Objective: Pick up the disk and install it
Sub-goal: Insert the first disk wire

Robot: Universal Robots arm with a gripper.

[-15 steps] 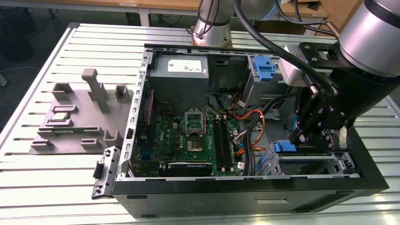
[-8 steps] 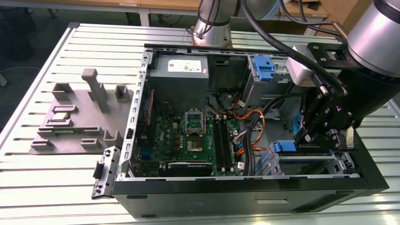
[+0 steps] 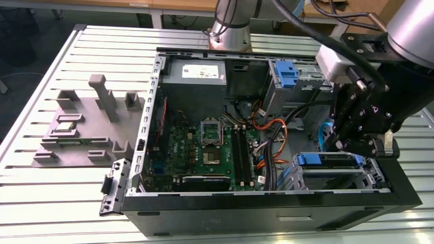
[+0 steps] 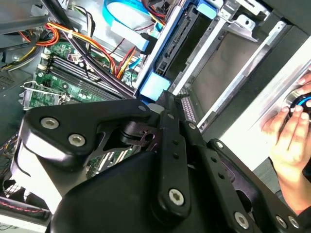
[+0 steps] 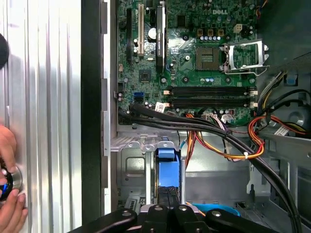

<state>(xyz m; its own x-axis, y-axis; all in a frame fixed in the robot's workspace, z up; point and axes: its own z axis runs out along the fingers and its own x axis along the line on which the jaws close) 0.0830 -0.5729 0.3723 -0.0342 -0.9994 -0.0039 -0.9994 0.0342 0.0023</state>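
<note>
The disk (image 3: 331, 161), grey with blue side rails, sits in the metal drive cage (image 3: 369, 175) at the front corner of the open computer case, on the exterior view's right. In both wrist views it runs as a narrow blue-edged slab (image 5: 166, 167) (image 4: 167, 48) straight out from the gripper. My gripper (image 3: 364, 148) hangs just over the disk's near end, its black tip (image 5: 167, 195) (image 4: 163, 100) against the blue end piece. Whether it grips the disk or only touches it is hidden by the gripper's own body.
Black, orange and yellow cables (image 5: 218, 141) run beside the cage, with the green motherboard (image 3: 210, 152) beyond. A second blue bracket (image 3: 286, 72) sits in the case's other drive bay. Grey fixtures (image 3: 81, 127) stand on the slatted table. A person's hand (image 5: 10, 196) rests on a knob outside the case.
</note>
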